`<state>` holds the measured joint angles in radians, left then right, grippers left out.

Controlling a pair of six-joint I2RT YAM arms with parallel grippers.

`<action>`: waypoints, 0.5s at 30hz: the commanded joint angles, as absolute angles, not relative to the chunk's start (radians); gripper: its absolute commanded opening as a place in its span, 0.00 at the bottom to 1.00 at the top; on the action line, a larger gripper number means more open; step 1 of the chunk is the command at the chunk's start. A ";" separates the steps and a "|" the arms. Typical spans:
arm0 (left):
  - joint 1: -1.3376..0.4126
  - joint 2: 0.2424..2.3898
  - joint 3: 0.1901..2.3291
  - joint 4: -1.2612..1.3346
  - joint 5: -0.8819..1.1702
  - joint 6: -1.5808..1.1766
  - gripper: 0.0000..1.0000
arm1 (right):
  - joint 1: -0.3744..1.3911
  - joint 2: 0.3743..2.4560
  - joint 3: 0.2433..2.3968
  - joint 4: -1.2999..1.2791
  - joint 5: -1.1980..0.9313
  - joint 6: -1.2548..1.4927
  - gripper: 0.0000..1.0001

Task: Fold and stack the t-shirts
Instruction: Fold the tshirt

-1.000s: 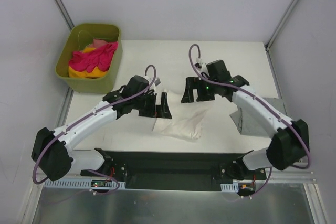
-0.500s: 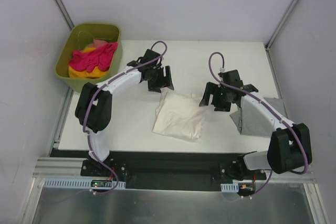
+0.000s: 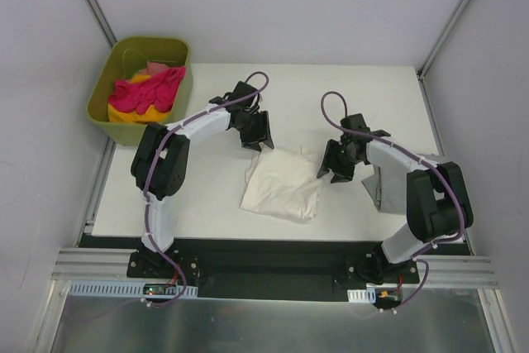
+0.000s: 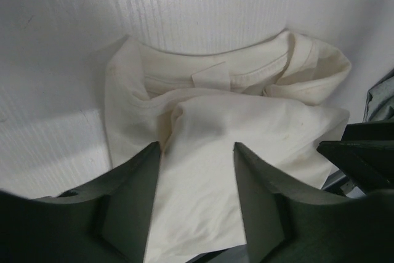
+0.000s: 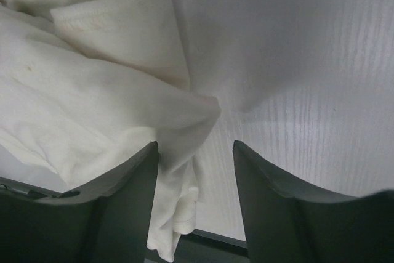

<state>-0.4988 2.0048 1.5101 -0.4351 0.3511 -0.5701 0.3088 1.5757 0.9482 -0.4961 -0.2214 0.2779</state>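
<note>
The cream-white t-shirt (image 3: 283, 186) lies folded on the white table (image 3: 347, 88); its collar (image 4: 212, 72) faces away in the left wrist view. My left gripper (image 3: 258, 133) is at the shirt's far left corner. It (image 4: 197, 147) is open, with cream cloth lying between the fingers (image 4: 132, 204). My right gripper (image 3: 334, 163) is at the far right corner. It (image 5: 194, 145) is open too, with a hanging fold of the shirt (image 5: 178, 207) beside its left finger (image 5: 123, 201). A grey t-shirt (image 3: 387, 190) lies at the right edge.
An olive-green tub (image 3: 116, 126) stands at the far left corner, holding pink (image 3: 149, 93) and yellow (image 3: 132, 117) shirts. The black rail (image 3: 264, 258) with both arm bases runs along the near edge. Grey walls close in on three sides.
Both arms have left the middle of the shirt and come down at its far corners. The shirt now lies uncovered and flat. Both pairs of jaws have narrowed.
</note>
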 commanded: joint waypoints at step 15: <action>-0.537 1.754 1.388 -0.446 0.384 -0.528 0.00 | 0.324 1.444 1.008 -0.469 -0.318 0.199 0.01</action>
